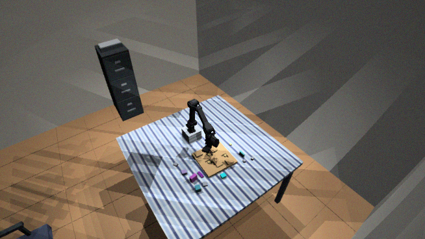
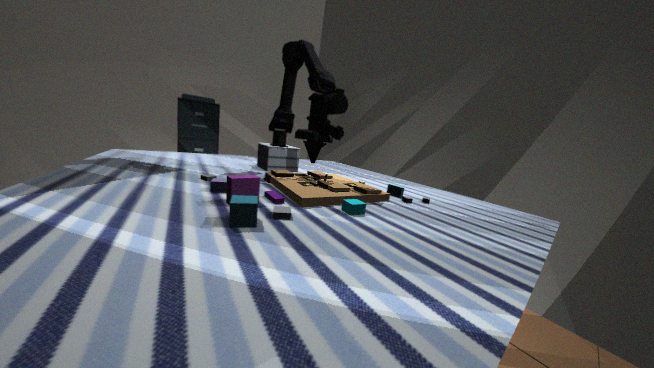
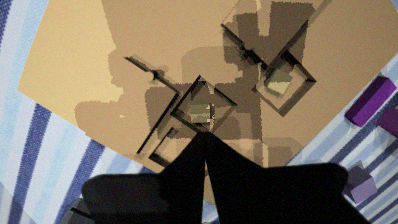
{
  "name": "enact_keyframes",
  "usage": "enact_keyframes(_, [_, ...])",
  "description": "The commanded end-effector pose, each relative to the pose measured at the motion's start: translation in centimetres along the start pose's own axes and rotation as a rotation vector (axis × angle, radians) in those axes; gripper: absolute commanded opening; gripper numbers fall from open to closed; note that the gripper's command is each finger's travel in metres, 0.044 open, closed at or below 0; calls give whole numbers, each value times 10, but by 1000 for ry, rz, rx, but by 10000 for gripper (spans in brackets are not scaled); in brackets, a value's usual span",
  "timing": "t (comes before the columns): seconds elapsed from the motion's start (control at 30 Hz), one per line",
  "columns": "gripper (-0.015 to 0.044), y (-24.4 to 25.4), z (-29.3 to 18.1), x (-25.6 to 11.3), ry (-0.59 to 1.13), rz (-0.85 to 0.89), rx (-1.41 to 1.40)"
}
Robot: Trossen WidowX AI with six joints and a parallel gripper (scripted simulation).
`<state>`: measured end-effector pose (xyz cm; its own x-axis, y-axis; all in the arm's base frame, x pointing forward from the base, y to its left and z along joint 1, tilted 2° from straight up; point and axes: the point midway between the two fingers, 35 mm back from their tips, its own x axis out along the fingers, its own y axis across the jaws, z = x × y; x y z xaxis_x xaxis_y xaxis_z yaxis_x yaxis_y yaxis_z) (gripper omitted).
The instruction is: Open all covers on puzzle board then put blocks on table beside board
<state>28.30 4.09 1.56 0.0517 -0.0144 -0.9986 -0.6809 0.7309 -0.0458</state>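
Observation:
The wooden puzzle board [image 1: 211, 171] [image 2: 345, 199] [image 3: 65, 60] lies on the striped table. My gripper [image 2: 313, 160] [image 3: 204, 137] is shut and empty, pointing down above the board's robot-side part. In the wrist view a pale yellow block [image 3: 200, 113] sits in an uncovered square well just ahead of the fingertips, and another yellow block [image 3: 279, 84] sits in an uncovered well to the right. A further recess [image 3: 172, 146] at lower left is partly hidden by the fingers. Board-coloured covers [image 2: 369, 189] [image 2: 282, 173] lie on the board. A tiny yellow block [image 1: 230, 143] rests on the table beyond the board.
Near the board stand a magenta block [image 1: 193, 177] [image 2: 243, 187], a teal block [image 1: 197, 188] [image 2: 243, 212], a purple bar [image 1: 200, 175] [image 3: 371, 101], a cyan block [image 1: 223, 175] [image 2: 354, 206] and a dark teal block [image 1: 242, 154] [image 2: 395, 190]. Small grey pieces lie around.

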Motion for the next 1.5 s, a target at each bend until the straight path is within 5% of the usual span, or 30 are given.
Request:
enact_keyframes(0.0, [0,1,-1,16,2,7,-7])
enact_keyframes(0.2, [0,1,-3,41,2,7,-7])
enact_keyframes(1.47, [0,-4,2,57,2,7,-8])
